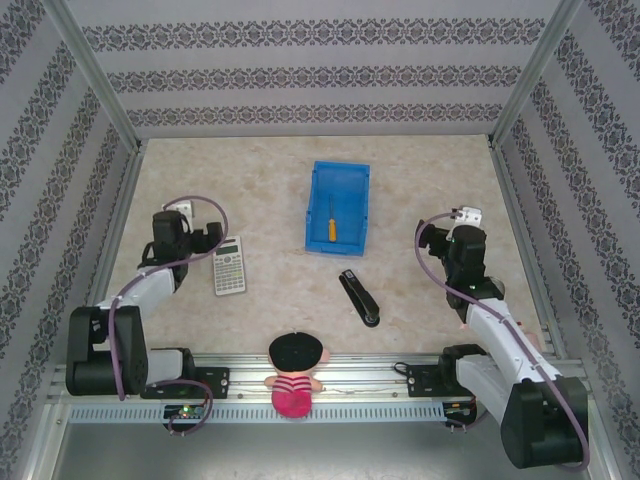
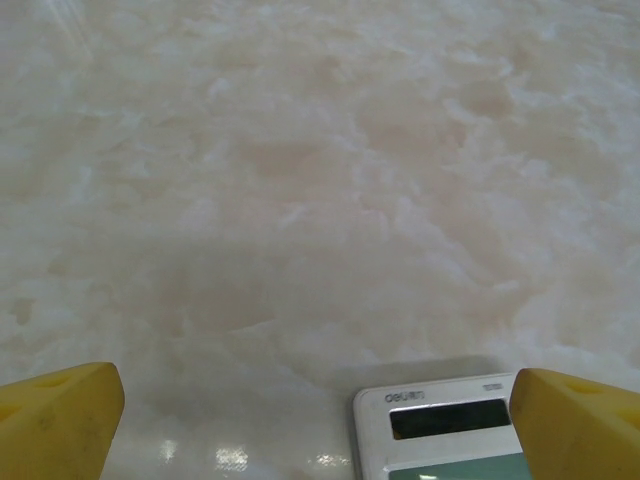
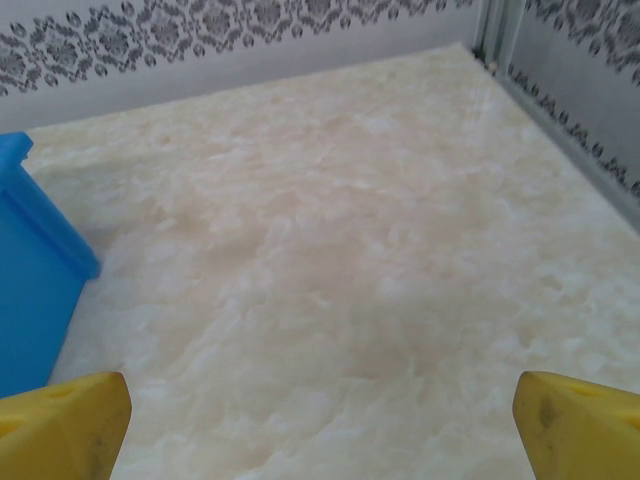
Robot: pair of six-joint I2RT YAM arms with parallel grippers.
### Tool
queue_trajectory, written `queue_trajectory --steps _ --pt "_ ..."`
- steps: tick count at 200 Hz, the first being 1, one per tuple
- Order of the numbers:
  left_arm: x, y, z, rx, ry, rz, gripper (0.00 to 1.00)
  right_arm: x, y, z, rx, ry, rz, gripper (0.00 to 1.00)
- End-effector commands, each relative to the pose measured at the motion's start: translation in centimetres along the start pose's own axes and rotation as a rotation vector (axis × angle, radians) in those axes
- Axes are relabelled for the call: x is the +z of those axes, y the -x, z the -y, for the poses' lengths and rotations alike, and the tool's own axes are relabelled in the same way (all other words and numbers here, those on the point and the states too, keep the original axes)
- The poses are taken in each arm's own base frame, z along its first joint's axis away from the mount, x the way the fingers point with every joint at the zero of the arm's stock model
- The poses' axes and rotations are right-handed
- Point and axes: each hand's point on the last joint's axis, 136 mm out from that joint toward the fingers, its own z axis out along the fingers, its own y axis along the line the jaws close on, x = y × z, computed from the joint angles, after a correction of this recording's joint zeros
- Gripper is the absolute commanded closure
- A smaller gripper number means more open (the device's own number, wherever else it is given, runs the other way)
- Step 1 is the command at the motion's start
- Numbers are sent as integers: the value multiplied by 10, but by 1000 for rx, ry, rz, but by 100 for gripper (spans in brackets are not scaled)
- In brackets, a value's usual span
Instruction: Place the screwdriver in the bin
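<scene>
The screwdriver (image 1: 331,224), with its orange-yellow handle and thin silver shaft, lies inside the blue bin (image 1: 352,176) in the middle of the table, pointing lengthwise. My left gripper (image 1: 186,222) rests at the left of the table beside a calculator, open, its yellow fingertips (image 2: 60,420) wide apart over bare tabletop. My right gripper (image 1: 462,222) rests at the right of the table, open and holding nothing; its yellow fingertips (image 3: 580,425) frame bare table. A corner of the bin (image 3: 35,275) shows at the left of the right wrist view.
A white calculator (image 1: 229,265) lies right of the left gripper, its top edge at the calculator (image 2: 450,420) between the left fingers. A black stapler (image 1: 359,297) lies in front of the bin. A plush doll (image 1: 294,372) sits at the near rail. Patterned walls enclose the table.
</scene>
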Motion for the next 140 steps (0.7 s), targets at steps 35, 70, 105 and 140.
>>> queue_trajectory --steps 35,70,105,140 --pt "-4 27 -8 10 21 315 1 -8 13 22 -60 -90 158 2" --pt "2 23 -7 -16 3 367 1 9 -2 19 -72 -63 142 2" --pt "2 11 -4 -8 -20 419 1 28 -14 21 -75 -78 128 2" --pt "-4 8 1 14 -53 464 1 44 -8 16 -54 -45 166 2"
